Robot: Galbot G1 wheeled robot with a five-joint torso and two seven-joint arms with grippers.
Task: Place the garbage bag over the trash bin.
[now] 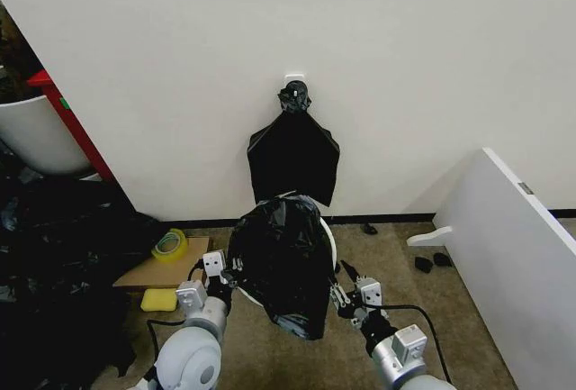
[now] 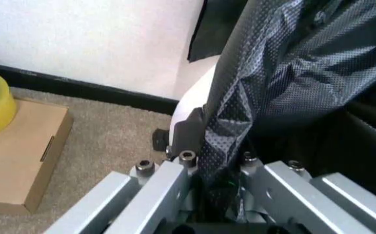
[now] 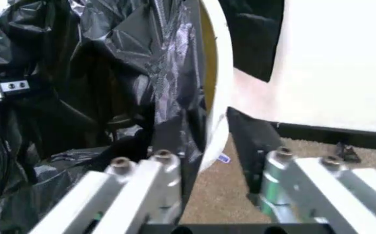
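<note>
The glossy black garbage bag (image 1: 286, 264) hangs crinkled over the round white trash bin (image 1: 330, 248), hiding most of it; only the right and lower-left parts of the rim show. My left gripper (image 1: 221, 275) is at the bag's left edge. In the left wrist view the left gripper (image 2: 220, 151) is shut on a fold of the garbage bag (image 2: 285, 63), with the trash bin (image 2: 191, 92) just behind. My right gripper (image 1: 345, 293) is low at the bag's right side. In the right wrist view the right gripper (image 3: 207, 146) is closing on the trash bin's rim (image 3: 217, 87) and the garbage bag (image 3: 103, 73).
A knotted bundle of black bags (image 1: 292, 156) hangs on the wall behind the bin. To the left are a cardboard box (image 1: 157, 273), a tape roll (image 1: 169, 245), a yellow sponge (image 1: 159, 300) and a heap of black plastic (image 1: 54, 264). A white panel (image 1: 513, 246) leans at right.
</note>
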